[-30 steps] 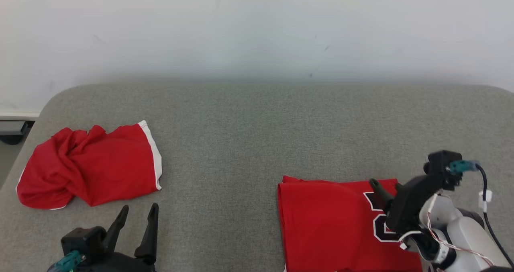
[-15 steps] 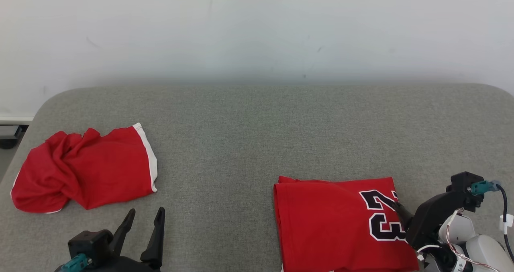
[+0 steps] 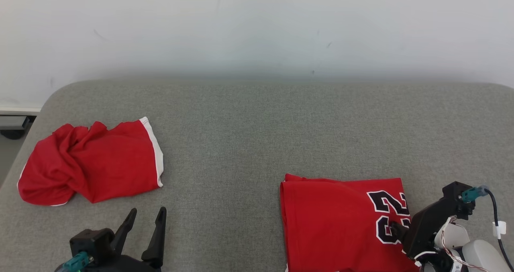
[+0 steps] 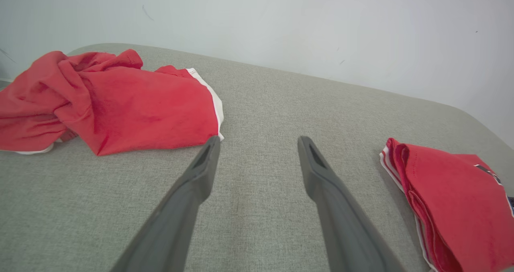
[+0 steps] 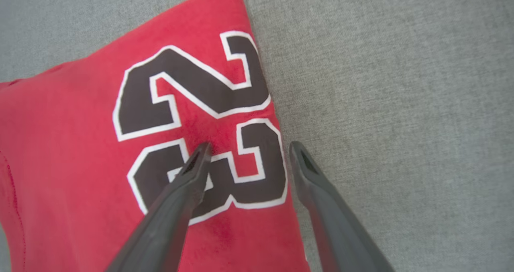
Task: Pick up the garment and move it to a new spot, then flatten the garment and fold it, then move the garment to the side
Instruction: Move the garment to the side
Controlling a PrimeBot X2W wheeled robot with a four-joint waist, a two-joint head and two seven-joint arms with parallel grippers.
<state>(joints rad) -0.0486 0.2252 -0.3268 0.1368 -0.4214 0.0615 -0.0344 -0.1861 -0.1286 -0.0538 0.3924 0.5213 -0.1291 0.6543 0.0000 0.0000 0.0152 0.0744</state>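
Left end effector point(image 3: 147, 211), nearest on the left: fingers spread, nothing between them, parked low over bare grey table point(image 3: 249, 143), pointing away toward the wall.

Right end effector point(image 5: 249, 147), nearest on the right: fingers spread, holding nothing. It straddles the right-hand border of the folded jersey point(image 3: 333, 223), with one finger over the number 23 point(image 5: 192, 119) and the other over grey cloth just beside the edge. Can't tell if the tips touch.

The jersey lies front right on the table, apparently folded, so I judge this the move-to-the-side step. It is a flat red rectangle. The long axis looks to run from the robot toward the wall, but the near end is cut off, so this is not certain. The layered edge faces left, toward the other arm. The digits lie sideways along the right border, 2 farther and 3 nearer.

Risks:
- Closing here may catch only the top layer, so a lift or drag would peel the fold open.
- With one grip point on one border, the far side may trail and bunch on the rough table cloth.
- A finger digging into the table cover could snag.

Farther left, well apart, lies a crumpled red garment point(image 3: 92, 163) with white trim, near the table's left edge. A pale wall point(image 3: 257, 23) stands behind.
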